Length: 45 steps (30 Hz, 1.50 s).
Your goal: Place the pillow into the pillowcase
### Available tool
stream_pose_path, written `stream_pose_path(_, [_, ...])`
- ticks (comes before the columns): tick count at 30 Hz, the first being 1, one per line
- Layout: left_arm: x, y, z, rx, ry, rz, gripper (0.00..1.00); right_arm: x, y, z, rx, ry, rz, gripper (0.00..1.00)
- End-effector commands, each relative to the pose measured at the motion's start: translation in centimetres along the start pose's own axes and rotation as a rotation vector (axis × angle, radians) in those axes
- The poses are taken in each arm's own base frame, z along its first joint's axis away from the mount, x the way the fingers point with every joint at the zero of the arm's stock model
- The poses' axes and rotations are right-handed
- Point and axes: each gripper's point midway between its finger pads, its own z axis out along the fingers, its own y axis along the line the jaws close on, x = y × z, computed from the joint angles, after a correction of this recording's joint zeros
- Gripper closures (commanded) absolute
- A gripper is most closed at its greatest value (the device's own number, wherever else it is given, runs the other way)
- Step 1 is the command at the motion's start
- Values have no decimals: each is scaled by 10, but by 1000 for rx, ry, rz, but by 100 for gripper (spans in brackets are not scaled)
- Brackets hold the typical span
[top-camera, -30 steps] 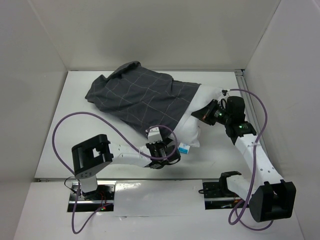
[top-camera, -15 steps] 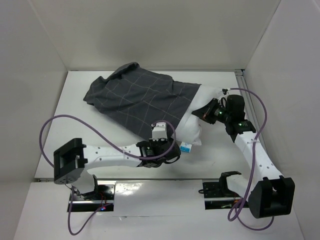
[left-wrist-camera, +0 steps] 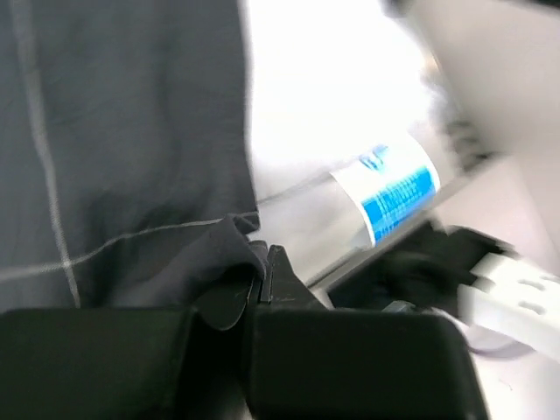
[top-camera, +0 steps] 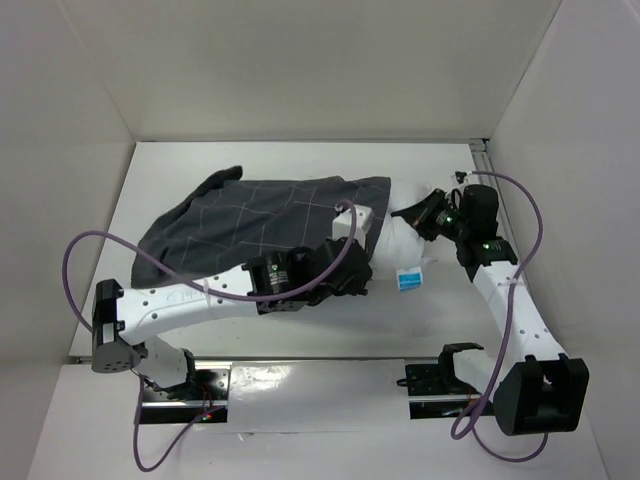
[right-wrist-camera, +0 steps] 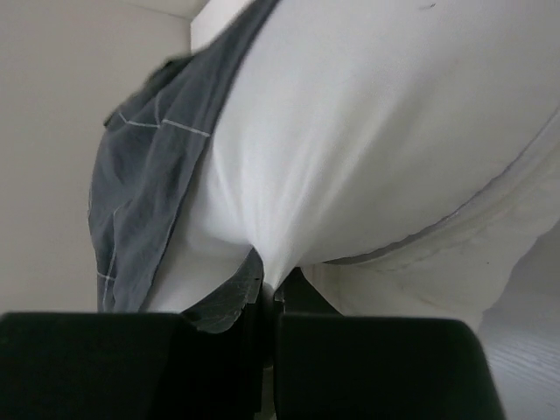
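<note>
We see one white pillow [top-camera: 393, 245] held up above the desk [top-camera: 300, 160], its right end sticking out of one dark checked pillowcase [top-camera: 250, 215]. Of two tools, the left tool [left-wrist-camera: 262, 273] is clenched on the pillowcase's hem and the right tool [right-wrist-camera: 267, 284] pinches the pillow's bare end.

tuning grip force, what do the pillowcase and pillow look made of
pillowcase: thin woven cloth, probably cotton, matte charcoal with pale grid lines; it drapes limply and wrinkles. pillow: smooth matte white fabric shell over soft filling, judging by its puckering at the pinch.
</note>
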Motion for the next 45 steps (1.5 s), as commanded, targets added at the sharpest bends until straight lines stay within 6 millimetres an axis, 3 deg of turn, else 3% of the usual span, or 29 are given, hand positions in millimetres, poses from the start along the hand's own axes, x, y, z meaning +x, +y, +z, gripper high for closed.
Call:
stream_pose_path(1, [-56,-85,-35,364,-53,-23,100,-27,53,-17,-143,-75,-85,100])
stream_pose_path(5, [-91,-101,-27,453,-64,-1,100,-23,52,-23,-147,-76,-76,100])
stream_pose_path(6, [-103,-113,-20,519,-45,5,100,-19,52,-24,-164,-75,-68,100])
stream_pose_path(7, [-112,-118,-15,545,-43,2,100,5,35,-15,-157,-17,24,100])
stream_pose_path(8, [-133,-125,-23,617,-37,1,100,11,45,-12,-234,-29,15,100])
stream_pose_path(9, [-126,-128,2,616,8,4,100,34,28,-1,-212,15,106,100])
stream_pose_path(10, [-131,-131,7,632,13,4,100,57,35,7,-226,42,105,100])
stream_pose_path(11, [-132,-137,8,671,34,10,100,66,42,13,-253,44,97,100])
stream_pose_path(12, [-150,-145,-1,710,7,3,100,77,49,19,-263,61,96,100])
stream_pose_path(14, [-146,-156,9,752,35,-5,100,109,64,37,-256,139,49,100])
stream_pose_path(15, [-143,-162,7,782,61,-14,100,114,67,41,-244,166,31,100])
stream_pose_path(18, [-146,-165,2,805,58,-18,100,101,67,40,-211,141,5,100])
stream_pose_path(19, [-142,-155,10,779,73,-25,100,93,61,36,-202,107,11,100])
stream_pose_path(20, [-140,-152,10,766,74,-28,100,79,51,25,-197,61,25,100])
stream_pose_path(23, [-151,-132,14,735,47,-44,100,65,33,4,-163,20,38,100])
stream_pose_path(24, [-154,-133,8,750,44,-41,100,61,19,-2,-130,19,55,100])
stream_pose_path(25, [-157,-128,9,748,42,-44,100,57,23,-12,-148,-5,49,100])
stream_pose_path(28, [-158,-116,11,748,72,-39,99,55,3,-26,-84,-18,52,100])
stream_pose_path(30, [-148,-100,16,712,117,-31,75,55,-9,-36,-44,-30,42,100])
stream_pose_path(31, [-150,-93,13,697,119,-37,53,57,-12,-40,-37,-23,41,100])
stream_pose_path(32, [-145,-82,17,657,126,-32,40,57,-16,-42,-23,-27,36,100])
stream_pose_path(34, [-143,-66,0,591,123,-3,28,67,-32,-46,13,1,46,100])
stream_pose_path(36, [-148,-32,1,450,90,-7,22,74,-43,-48,33,20,50,100])
stream_pose_path(37, [-151,-18,-15,404,83,-16,22,80,-48,-50,44,30,48,100])
stream_pose_path(38, [-156,1,-18,327,61,-30,22,83,-52,-49,56,41,57,100])
stream_pose_path(41, [-142,77,-18,92,107,-91,22,95,-70,-54,119,65,19,100])
stream_pose_path(42, [-135,118,-17,-20,114,-127,22,95,-73,-56,135,70,1,100])
stream_pose_path(44, [-122,160,-18,-142,147,-178,22,101,-86,-61,195,93,-37,100])
stream_pose_path(45, [-106,195,-18,-249,186,-208,22,102,-88,-63,209,98,-52,81])
